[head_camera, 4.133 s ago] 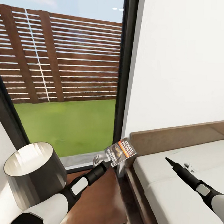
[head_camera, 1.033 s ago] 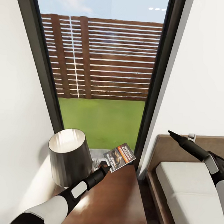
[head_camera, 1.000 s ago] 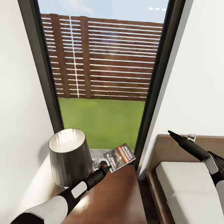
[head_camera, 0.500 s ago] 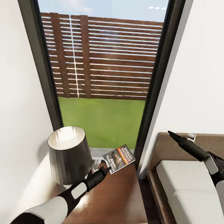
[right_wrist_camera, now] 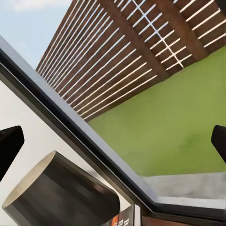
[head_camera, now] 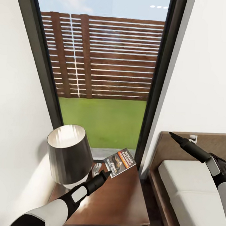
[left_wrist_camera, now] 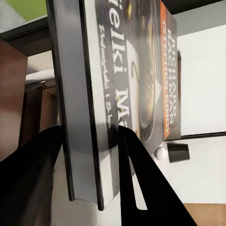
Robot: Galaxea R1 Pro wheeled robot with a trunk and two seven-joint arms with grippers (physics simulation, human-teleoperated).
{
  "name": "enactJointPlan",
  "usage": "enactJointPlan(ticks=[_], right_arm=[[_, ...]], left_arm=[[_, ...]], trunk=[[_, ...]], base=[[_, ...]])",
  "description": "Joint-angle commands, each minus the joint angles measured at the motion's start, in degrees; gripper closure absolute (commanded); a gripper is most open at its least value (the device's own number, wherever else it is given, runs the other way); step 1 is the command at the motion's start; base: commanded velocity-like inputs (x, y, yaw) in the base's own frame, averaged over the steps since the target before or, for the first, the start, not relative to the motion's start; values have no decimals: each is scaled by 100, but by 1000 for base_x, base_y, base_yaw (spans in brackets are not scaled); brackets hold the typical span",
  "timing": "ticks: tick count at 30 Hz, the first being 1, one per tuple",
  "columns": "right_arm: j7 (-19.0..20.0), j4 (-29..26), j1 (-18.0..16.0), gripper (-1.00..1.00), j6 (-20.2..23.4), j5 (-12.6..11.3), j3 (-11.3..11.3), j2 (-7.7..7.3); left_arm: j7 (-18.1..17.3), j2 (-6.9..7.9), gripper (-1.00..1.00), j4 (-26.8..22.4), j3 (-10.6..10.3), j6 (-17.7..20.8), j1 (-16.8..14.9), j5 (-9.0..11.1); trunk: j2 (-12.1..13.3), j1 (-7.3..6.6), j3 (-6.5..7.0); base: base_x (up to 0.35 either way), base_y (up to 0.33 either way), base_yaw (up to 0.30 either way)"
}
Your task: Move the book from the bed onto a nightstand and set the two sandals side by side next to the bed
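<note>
Your left gripper (head_camera: 108, 173) is clamped on the one book (head_camera: 120, 162) — thin paperback, dark cover, orange author band, pale picture and white title lettering; in the left wrist view its two black fingers (left_wrist_camera: 141, 188) pinch the book (left_wrist_camera: 122, 89) across its thickness, front cover and page edge toward the camera. The book hangs tilted, cover up, over the back part of the single nightstand (head_camera: 120, 207), glossy dark brown top, just right of the one lamp (head_camera: 69, 154) with its dark grey shade. Against a second ago the book sits a bit lower in the head view, closer to the nightstand top. Behind is one tall black-framed window (head_camera: 165, 72) showing grass and a slatted fence. Right of that, one bed (head_camera: 195, 195) — brown headboard, off-white mattress. Your right gripper (head_camera: 173, 135) hovers over the headboard, holding nothing; its fingertips sit at opposite edges of the right wrist view, so wide apart.
</note>
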Motion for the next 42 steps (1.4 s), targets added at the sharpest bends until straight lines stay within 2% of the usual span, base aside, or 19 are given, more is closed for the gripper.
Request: enactJointPlan(ticks=[1, 19, 26, 42], right_arm=[[13, 2, -4, -100, 53, -25, -7, -1], [13, 2, -4, -100, 53, -30, -5, -1], [15, 2, -4, -100, 53, -33, -9, -1], [15, 2, -4, -100, 53, -33, -12, -1]], left_arm=[[-16, 0, 100, 2, -11, 52, -5, 58], [-16, 24, 100, 8, -11, 48, -5, 58], [-16, 24, 100, 9, -11, 51, -5, 58], [-16, 24, 100, 2, -12, 52, -5, 58]], trunk=[[-45, 22, -24], [-767, 418, -347], [-1047, 571, -473], [-1689, 923, -760]], base=[[0, 0, 0], [0, 0, 1], [0, 0, 150], [0, 0, 9]])
